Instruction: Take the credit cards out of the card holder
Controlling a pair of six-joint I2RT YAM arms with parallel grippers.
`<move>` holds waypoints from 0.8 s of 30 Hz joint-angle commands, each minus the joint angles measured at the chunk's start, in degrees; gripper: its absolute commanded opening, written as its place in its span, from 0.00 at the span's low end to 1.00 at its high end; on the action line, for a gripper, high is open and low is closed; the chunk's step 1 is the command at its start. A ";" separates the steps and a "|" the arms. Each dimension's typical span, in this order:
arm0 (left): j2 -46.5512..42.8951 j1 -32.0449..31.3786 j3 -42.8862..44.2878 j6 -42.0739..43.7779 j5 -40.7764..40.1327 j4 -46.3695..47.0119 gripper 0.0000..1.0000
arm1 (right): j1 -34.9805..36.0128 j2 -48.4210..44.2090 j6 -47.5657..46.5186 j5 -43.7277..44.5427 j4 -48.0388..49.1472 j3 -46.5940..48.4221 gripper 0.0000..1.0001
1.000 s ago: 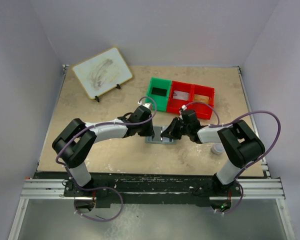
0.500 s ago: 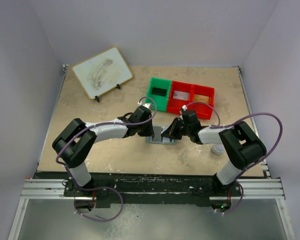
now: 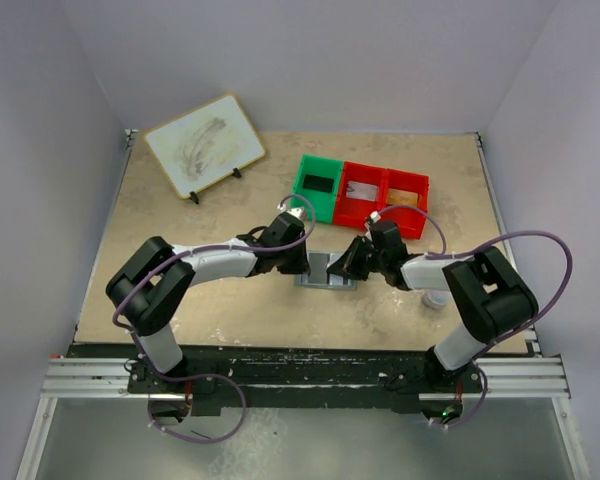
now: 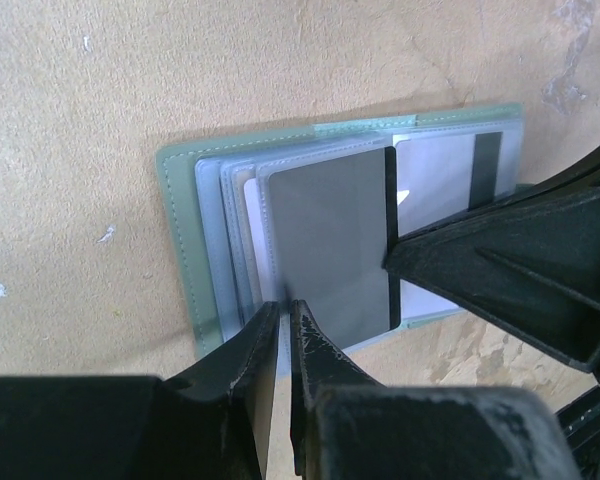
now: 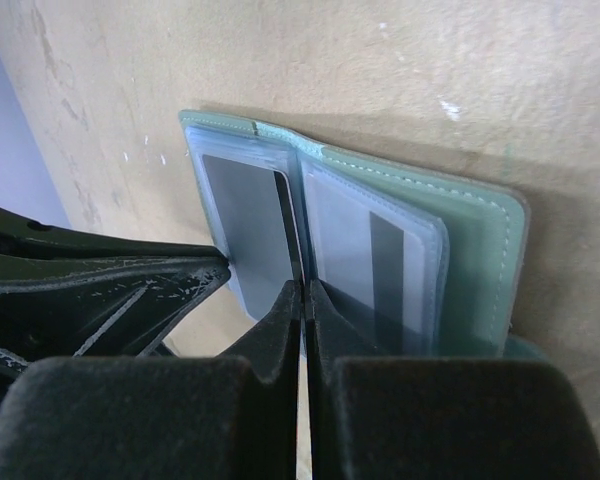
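The card holder [image 3: 326,272] lies open on the table between both grippers, its grey-green cover [image 4: 175,250] under clear blue-grey sleeves. A dark grey credit card [image 4: 325,240] sits in the top sleeve, and a white card with a black stripe [image 4: 450,175] shows in the sleeve beyond. My left gripper [image 4: 283,305] is pinched on the near edge of the card holder's sleeves. My right gripper [image 5: 303,288] is shut on the thin edge of the dark card [image 5: 242,225], at the holder's fold. The two gripper tips are about a card's width apart over the holder.
A green bin [image 3: 318,185] and a red two-part bin [image 3: 385,200] stand just behind the holder. A white board on a stand [image 3: 205,145] leans at the back left. A small white object [image 3: 435,298] sits by the right arm's elbow.
The right gripper has closed fully on the card's edge. The left gripper has tightened a little. The right gripper and the holder have shifted slightly to the right.
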 commanded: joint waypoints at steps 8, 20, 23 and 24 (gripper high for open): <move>2.80 -0.09 -1.29 2.07 -2.40 -4.50 0.07 | -2.80 -1.55 -3.96 -2.54 -2.60 0.35 0.00; 0.21 -0.42 -0.30 1.40 -1.22 -3.78 0.11 | -2.84 -1.57 -4.68 -1.22 -3.46 -0.04 0.00; -2.10 -0.59 1.18 0.39 0.45 -2.13 0.17 | -2.84 -0.73 -4.04 -1.83 -1.99 -0.36 0.00; -2.68 -0.63 1.67 0.08 1.11 -1.34 0.19 | -2.84 -0.51 -3.98 -1.92 -1.57 -0.45 0.00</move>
